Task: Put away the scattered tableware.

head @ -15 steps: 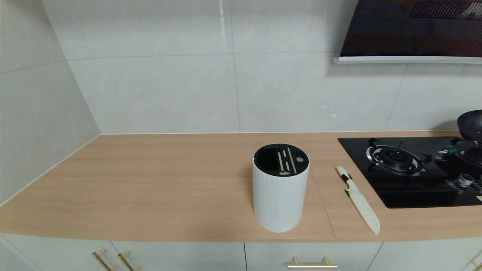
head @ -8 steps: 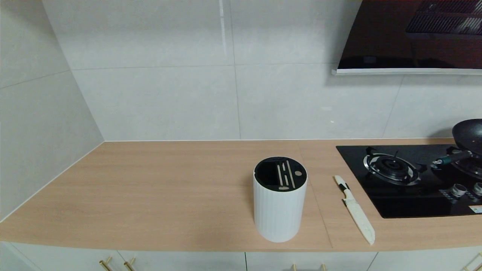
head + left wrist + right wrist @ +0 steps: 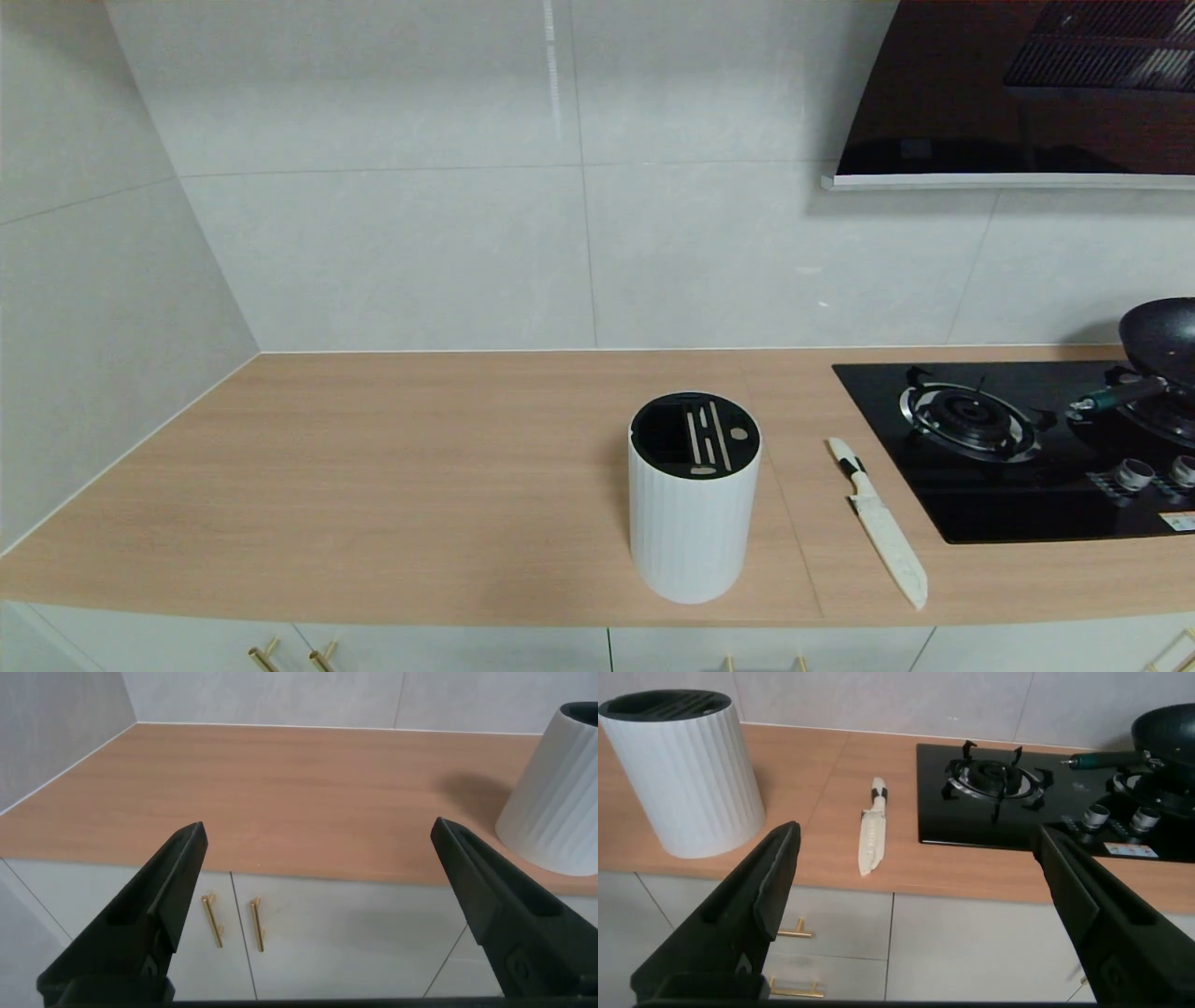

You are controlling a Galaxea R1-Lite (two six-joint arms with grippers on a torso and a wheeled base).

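Just right of the white ribbed cylindrical knife block (image 3: 693, 499), spotting the white speckled kitchen knife (image 3: 878, 523) lying flat on the wooden counter (image 3: 420, 467). Judging the reach not yet begun; next, lowering the right gripper (image 3: 917, 833) over its handle (image 3: 845, 455). Holding both it and the left gripper (image 3: 318, 829) spread wide, empty. Reading the block's top slots (image 3: 705, 437) best from the head view.

bright even light, glare streak on the wall tiles (image 3: 551, 65), faint shadow beside the holder (image 3: 693, 513).
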